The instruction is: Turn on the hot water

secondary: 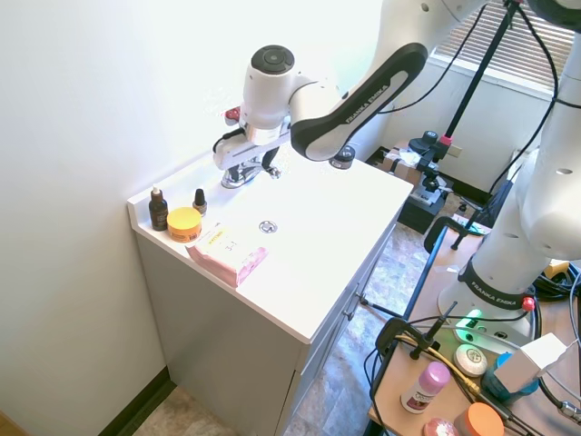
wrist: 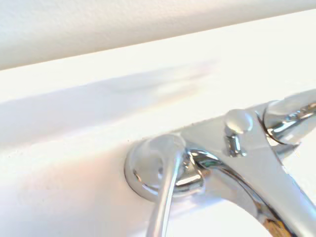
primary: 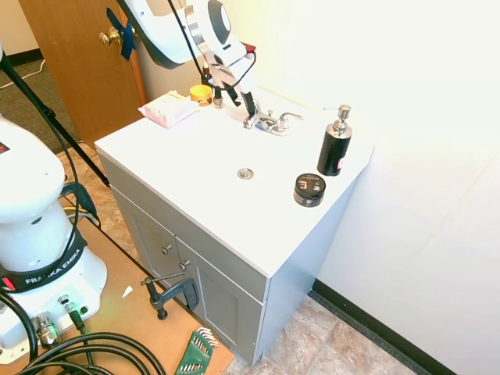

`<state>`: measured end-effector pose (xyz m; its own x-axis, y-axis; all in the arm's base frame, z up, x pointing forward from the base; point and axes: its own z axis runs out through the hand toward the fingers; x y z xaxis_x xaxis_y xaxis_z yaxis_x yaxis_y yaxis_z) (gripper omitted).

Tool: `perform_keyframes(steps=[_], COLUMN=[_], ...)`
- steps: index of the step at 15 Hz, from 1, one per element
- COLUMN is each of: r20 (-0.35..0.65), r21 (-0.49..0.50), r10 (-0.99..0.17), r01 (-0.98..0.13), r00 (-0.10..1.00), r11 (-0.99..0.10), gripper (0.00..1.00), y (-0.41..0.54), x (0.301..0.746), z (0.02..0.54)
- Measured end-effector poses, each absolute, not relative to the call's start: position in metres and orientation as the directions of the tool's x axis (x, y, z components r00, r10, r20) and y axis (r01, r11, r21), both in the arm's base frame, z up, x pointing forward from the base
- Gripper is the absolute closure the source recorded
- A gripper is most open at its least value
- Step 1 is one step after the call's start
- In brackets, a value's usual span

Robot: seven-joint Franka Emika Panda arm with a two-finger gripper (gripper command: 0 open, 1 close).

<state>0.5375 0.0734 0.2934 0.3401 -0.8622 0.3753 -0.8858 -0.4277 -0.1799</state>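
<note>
Gripper sits at hot tap; can't tell finger state. You risk slipping off the slick lever w/o turning it.

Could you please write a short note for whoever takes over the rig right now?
Pincer: down at the left end of the chrome faucet, at the hot water lever; open or shut cannot be told.
Things: faucet at the back of the white sink top; black soap pump bottle to its right.
Done: approach to the lever.
Left: no water visibly running; turn the lever, then back away.
</note>
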Motion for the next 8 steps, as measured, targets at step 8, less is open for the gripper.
perform_keyframes(steps=[8], r20=[0.272], r21=[-0.112], r10=[-0.883], r01=[-0.899], r00=[0.382], r11=[-0.423], gripper=[0.00], y=[0.018], x=[0.452], z=[0.307])
